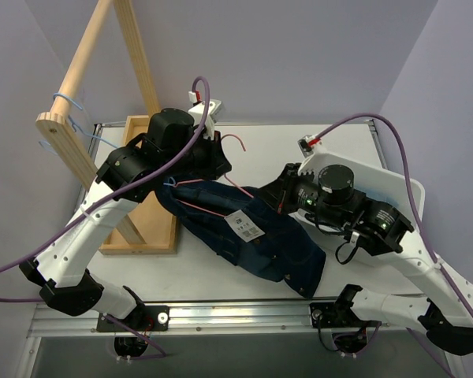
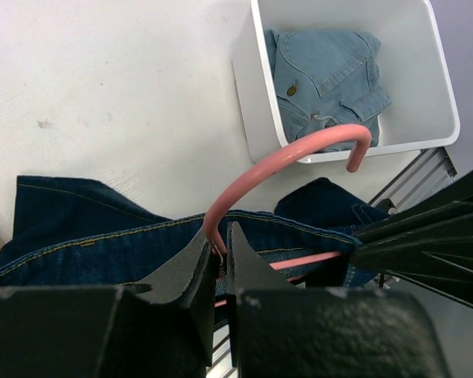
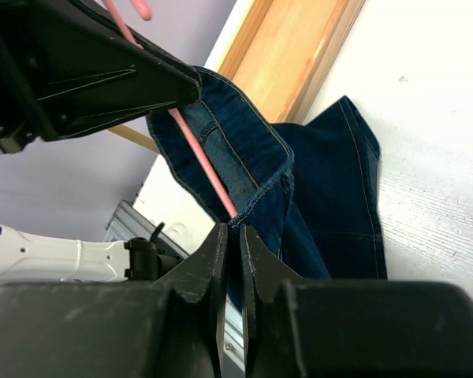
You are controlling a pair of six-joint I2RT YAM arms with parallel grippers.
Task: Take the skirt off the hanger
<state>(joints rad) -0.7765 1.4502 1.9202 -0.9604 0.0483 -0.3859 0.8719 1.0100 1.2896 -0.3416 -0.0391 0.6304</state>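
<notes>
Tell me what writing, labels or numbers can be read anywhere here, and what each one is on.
White tag on the dark denim skirt: it carries dark print, too small to read.
Pink hanger: no text.
White bin: no text showing.
Nothing else in the three views bears readable writing.

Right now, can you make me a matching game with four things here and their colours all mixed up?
Things:
1 skirt
2 hanger
3 bin
4 rack

Colours:
A pink
B white
C pale wood
D dark blue

Pairs: 1-D, 2-A, 3-B, 4-C.
</notes>
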